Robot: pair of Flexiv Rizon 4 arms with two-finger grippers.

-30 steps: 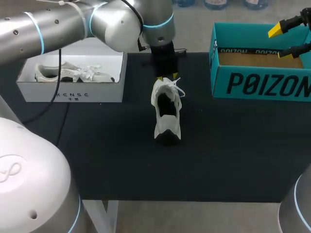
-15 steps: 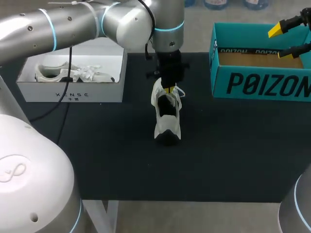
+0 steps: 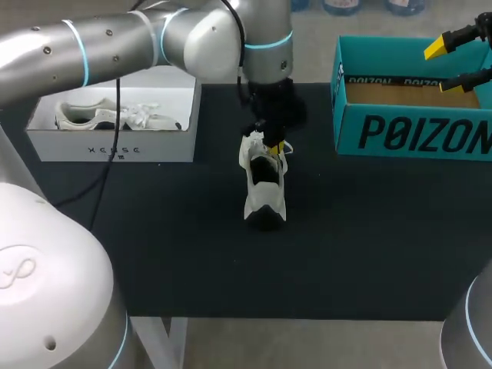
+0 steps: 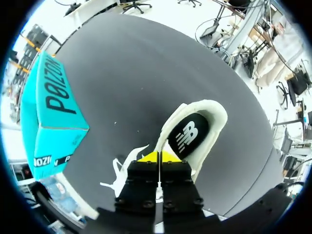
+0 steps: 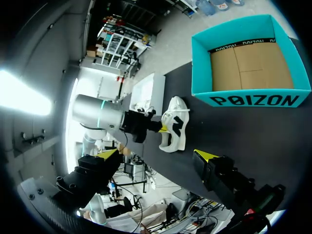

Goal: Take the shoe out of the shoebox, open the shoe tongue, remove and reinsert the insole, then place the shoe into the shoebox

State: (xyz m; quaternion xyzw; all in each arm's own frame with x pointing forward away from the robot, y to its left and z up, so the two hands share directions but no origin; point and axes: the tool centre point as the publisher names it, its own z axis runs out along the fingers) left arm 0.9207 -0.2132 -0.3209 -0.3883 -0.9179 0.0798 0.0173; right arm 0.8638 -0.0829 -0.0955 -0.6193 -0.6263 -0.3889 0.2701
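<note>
A white shoe [image 3: 264,188] stands on the black table mat, heel toward the front edge. Its black insole [image 4: 187,138] shows inside the opening. My left gripper [image 3: 271,146] is at the top of the shoe's opening, over the laces [image 4: 122,178], shut on the shoe tongue, its yellow tips [image 4: 158,157] pressed together. The teal shoebox [image 3: 415,134] stands open at the right. My right gripper [image 3: 444,67] hangs open above that box's far right part, holding nothing. In the right wrist view the shoe [image 5: 174,129] lies far ahead of the spread fingers [image 5: 204,156].
A white shoebox [image 3: 115,142] at the left holds a second white shoe [image 3: 100,117]. The teal box [image 4: 48,117] stands beside the shoe, a gap of mat between them. Bare mat [image 3: 346,246] lies in front of the shoe.
My left gripper came from behind the shoe down onto the tongue and went from partly open to shut. The shoe and the right arm stayed put.
</note>
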